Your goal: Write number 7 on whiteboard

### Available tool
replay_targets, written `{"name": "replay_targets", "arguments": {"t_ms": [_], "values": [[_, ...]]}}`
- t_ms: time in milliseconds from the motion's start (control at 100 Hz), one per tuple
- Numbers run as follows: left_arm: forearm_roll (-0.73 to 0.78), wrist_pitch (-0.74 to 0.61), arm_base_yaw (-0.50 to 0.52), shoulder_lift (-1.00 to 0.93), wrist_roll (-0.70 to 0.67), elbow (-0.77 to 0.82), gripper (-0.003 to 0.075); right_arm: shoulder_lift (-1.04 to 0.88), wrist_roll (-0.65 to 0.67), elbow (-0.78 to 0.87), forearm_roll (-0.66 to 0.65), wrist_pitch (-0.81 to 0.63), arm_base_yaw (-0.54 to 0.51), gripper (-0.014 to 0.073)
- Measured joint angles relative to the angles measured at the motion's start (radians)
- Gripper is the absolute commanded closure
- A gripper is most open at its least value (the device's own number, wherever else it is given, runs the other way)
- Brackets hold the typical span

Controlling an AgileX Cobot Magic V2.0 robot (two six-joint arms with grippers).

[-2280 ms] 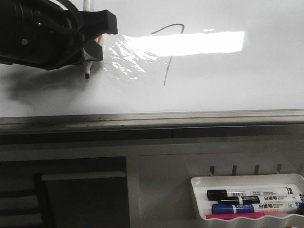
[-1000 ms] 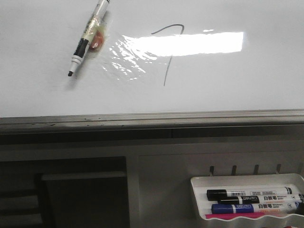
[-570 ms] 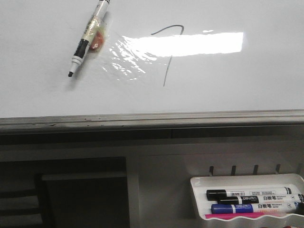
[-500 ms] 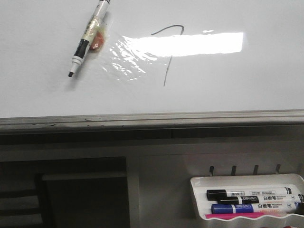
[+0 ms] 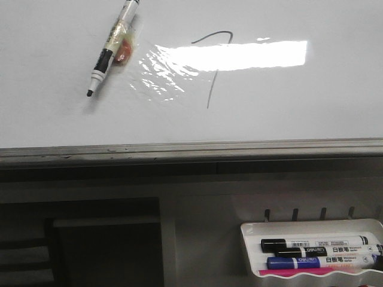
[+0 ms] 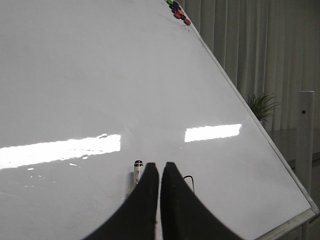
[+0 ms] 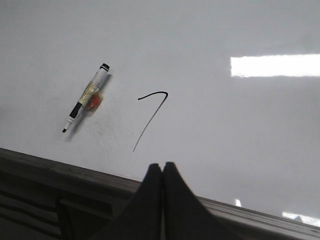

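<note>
Left arm gone from front view since earliest frame; marker (image 5: 109, 49) left lying on whiteboard (image 5: 311, 101), uncapped, tip toward the grey edge rail (image 5: 191, 149). No shift of marker noted across the later frames.

Number 7 (image 5: 210, 67) found drawn on board just beside the wrinkled shiny patch (image 5: 158, 75): curved top stroke, long slanted downstroke. Marker well apart from it, on the far side of the patch.

Left gripper (image 6: 159, 172): jaws slightly parted, nothing between. Right gripper (image 7: 162, 172): jaws closed and empty, held near the rail.

Handling, judged: marker light, rigid, smooth-barrelled; taped orange lump at mid-barrel likely the best purchase, away from the wet tip. Fresh ink liable to smear if brushed. Board stiff, glossy, slippery.

Views compared: right wrist showed marker and full figure together, free of glare. Front view added marker tray (image 5: 311, 227) with spare markers (image 5: 317, 251) below, but glare band crossed the figure. Left wrist showed only marker's rear end, a fragment of the stroke, coloured magnets (image 6: 178, 11) at a far corner, and a plant (image 6: 262, 106) beyond.
</note>
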Motion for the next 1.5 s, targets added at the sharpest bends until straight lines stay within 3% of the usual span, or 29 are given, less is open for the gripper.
{"name": "replay_targets", "arguments": {"t_ms": [640, 770, 860, 1000, 1220, 1500], "values": [[-0.002, 0.000, 0.000, 0.000, 0.000, 0.000, 0.0741, 0.000, 0.000, 0.000, 0.002, 0.000, 0.000, 0.0658], [0.115, 0.002, 0.012, 0.000, -0.014, 0.003, 0.0741, 0.000, -0.001, 0.000, 0.002, 0.000, 0.000, 0.0658], [0.229, 0.025, 0.072, 0.004, -0.087, 0.002, 0.0741, 0.000, -0.001, 0.000, 0.002, 0.000, 0.000, 0.0658], [0.408, 0.076, 0.253, 0.023, -0.269, 0.018, 0.0741, 0.000, -0.001, 0.000, 0.002, 0.000, 0.000, 0.0658], [0.537, 0.102, 0.540, 0.000, -0.467, 0.122, 0.0741, 0.000, -0.001, 0.001, 0.002, 0.000, 0.000, 0.0658], [0.589, 0.127, 0.627, -0.040, -0.518, 0.200, 0.0741, 0.000, -0.001, 0.001, 0.002, 0.000, 0.000, 0.0658]]}}
